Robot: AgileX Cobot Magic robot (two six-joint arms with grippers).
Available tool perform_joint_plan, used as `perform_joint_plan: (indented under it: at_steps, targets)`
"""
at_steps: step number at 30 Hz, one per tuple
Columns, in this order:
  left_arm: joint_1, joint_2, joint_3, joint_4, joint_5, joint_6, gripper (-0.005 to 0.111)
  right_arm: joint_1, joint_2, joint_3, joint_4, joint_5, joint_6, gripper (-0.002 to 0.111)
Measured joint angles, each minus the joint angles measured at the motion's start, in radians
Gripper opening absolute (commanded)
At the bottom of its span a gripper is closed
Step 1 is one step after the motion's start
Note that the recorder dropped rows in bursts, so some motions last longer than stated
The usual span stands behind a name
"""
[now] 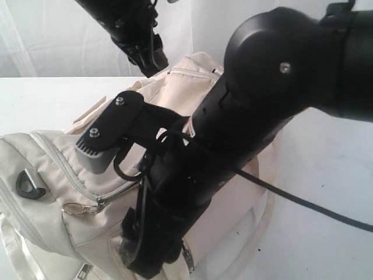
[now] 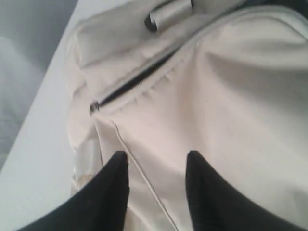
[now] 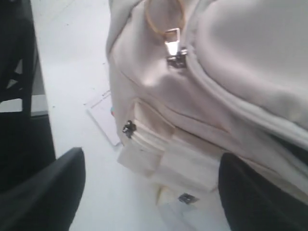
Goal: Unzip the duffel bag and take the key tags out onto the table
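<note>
duffel bag (image 1: 52,163) lies on table (image 1: 41,99) | left gripper (image 2: 156,156): half open, holding nothing, tips just above bag fabric near the zipper (image 2: 134,82) | right gripper (image 3: 151,159): spread wide, empty, above bag's side pockets (image 3: 159,144)

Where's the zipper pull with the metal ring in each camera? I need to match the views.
Exterior view: lower left, ring pull on the duffel bag.
Left wrist view: not in it; only a small slider on a part-open zipper.
Right wrist view: on the bag, beyond the side pocket.
Shared landmark: the bag's cream fabric.
</note>
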Motion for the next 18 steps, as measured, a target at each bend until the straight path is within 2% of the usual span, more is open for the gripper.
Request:
perform_joint_plan:
  at_steps: [4,5,11,15,18]
  targets:
    - [0.046,-0.031,0.0,0.004,0.129,-0.113,0.003,0.0,-0.049,0.0,-0.092,-0.009,0.064,0.065]
    - [0.055,-0.042,0.0,0.004,0.152,-0.135,0.0,0.0,-0.061,0.0,-0.123,-0.015,0.084,0.063]
    - [0.072,-0.162,0.002,-0.054,0.242,-0.163,0.0,0.0,-0.113,0.0,-0.31,-0.042,0.221,0.054]
    - [0.072,-0.254,0.004,-0.078,0.319,-0.167,0.0,0.0,-0.124,0.0,-0.34,-0.056,0.254,0.052]
    - [0.072,-0.32,0.041,-0.08,0.319,-0.167,0.0,0.0,-0.124,0.0,-0.34,-0.055,0.26,0.052]
